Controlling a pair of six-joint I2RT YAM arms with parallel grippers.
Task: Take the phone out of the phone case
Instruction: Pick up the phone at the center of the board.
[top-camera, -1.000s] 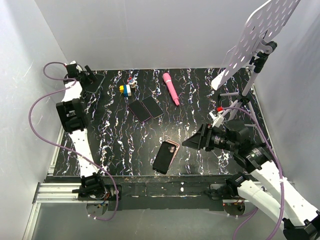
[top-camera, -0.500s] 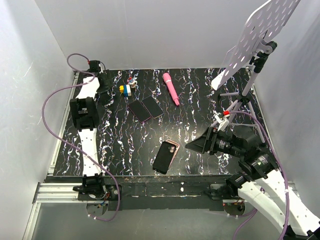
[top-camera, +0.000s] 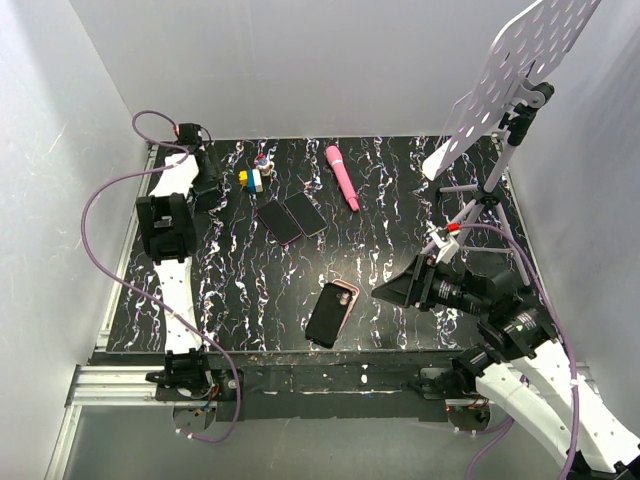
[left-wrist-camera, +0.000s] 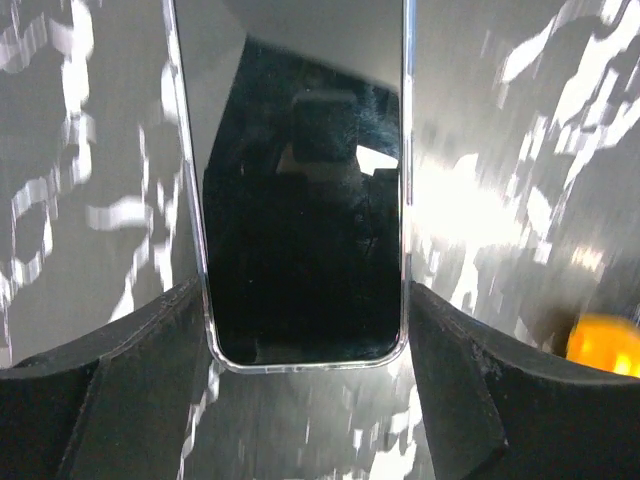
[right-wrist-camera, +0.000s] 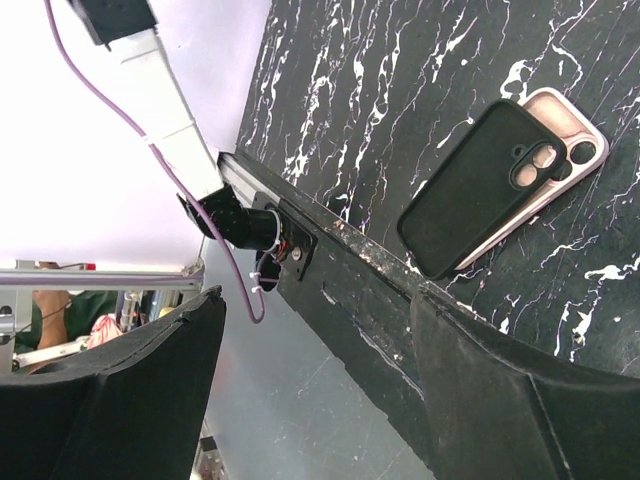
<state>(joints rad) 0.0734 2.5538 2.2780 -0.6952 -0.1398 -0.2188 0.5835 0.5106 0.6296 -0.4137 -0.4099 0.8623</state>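
The black phone (top-camera: 325, 315) case lies near the table's front edge, askew and half over the pale pink phone case (top-camera: 347, 293). In the right wrist view the black case shows its back with camera holes, and the pink case (right-wrist-camera: 565, 150) sticks out behind it. My right gripper (top-camera: 392, 291) is open and empty, well above the table just right of them; its fingers frame the table's front rail (right-wrist-camera: 318, 300). My left gripper (top-camera: 206, 186) is at the back left, its fingers pressed on both long edges of a silver-rimmed black phone (left-wrist-camera: 305, 200).
Two bare dark phones (top-camera: 290, 218) lie side by side mid-table. A pink wand-shaped object (top-camera: 342, 178) and small coloured blocks (top-camera: 252, 178) sit at the back. A perforated white plate on a tripod stand (top-camera: 500, 170) rises at the back right. White walls enclose the table.
My left arm moved a little to the right and down, and its gripper closed on the silver-rimmed phone. My right gripper barely moved. The two phone cases have not moved.
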